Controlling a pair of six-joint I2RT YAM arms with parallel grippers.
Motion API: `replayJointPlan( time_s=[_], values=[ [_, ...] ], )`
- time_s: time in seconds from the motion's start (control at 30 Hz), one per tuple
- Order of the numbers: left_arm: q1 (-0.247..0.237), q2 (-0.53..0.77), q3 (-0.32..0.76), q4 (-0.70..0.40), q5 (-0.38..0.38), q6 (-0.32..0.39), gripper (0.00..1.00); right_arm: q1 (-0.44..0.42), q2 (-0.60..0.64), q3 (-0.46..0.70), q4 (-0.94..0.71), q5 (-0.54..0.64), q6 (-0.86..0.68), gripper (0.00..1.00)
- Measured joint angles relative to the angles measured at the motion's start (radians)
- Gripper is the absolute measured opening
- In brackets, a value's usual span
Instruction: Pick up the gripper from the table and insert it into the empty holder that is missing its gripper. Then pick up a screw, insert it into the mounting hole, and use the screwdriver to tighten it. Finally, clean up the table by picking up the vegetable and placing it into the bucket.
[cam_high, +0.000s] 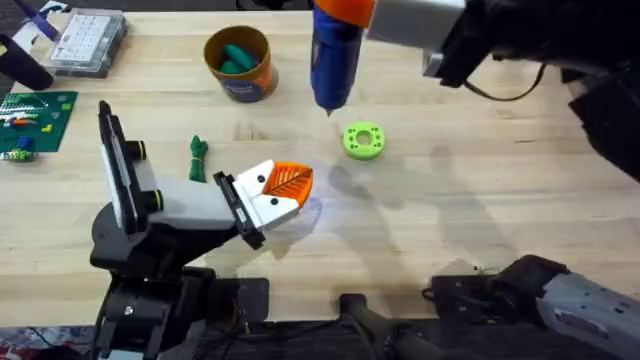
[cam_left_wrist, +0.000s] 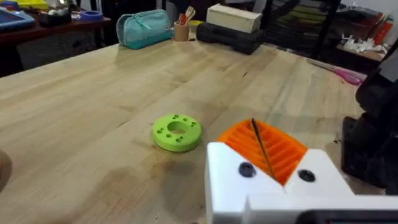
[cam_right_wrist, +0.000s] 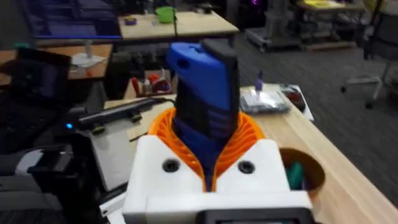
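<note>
The holder (cam_high: 185, 205), a white block ending in a black plate, sits on the left arm at the lower left. The gripper (cam_high: 290, 181), a white finger piece with an orange ribbed pad, sticks out of that plate. My left gripper (cam_high: 283, 195) (cam_left_wrist: 264, 149) has its pads together, and a dark screw head (cam_left_wrist: 247, 169) shows on each white finger. High at the back, my right gripper (cam_high: 345, 12) (cam_right_wrist: 207, 134) is shut on the blue screwdriver (cam_high: 333, 60) (cam_right_wrist: 205, 93), tip down. The dark green vegetable (cam_high: 198, 158) lies on the table beside the holder. The orange bucket (cam_high: 252, 82) holds teal chunks.
A bright green disc (cam_high: 362, 140) (cam_left_wrist: 176, 131) lies just ahead of the left gripper. A clear parts box (cam_high: 88, 42) and a green circuit board (cam_high: 35, 118) sit at the far left. Bare wood stretches across the right half. The right arm's base (cam_high: 560, 295) is at the lower right.
</note>
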Motion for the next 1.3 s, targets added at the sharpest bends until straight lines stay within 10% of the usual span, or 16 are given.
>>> replayJointPlan(
  time_s=[0.37,0.77,1.3],
  values=[
    [0.000,0.000,0.000,0.000,0.000,0.000,0.018,0.000,0.164,0.204,0.082,-0.230,0.039,0.038],
    [0.000,0.000,0.000,0.000,0.000,0.000,0.018,-0.001,0.317,0.243,0.578,-0.348,0.305,0.038],
    [0.000,0.000,0.000,0.000,0.000,0.000,0.019,0.095,0.427,0.243,0.591,-0.418,0.383,0.038]
  ],
)
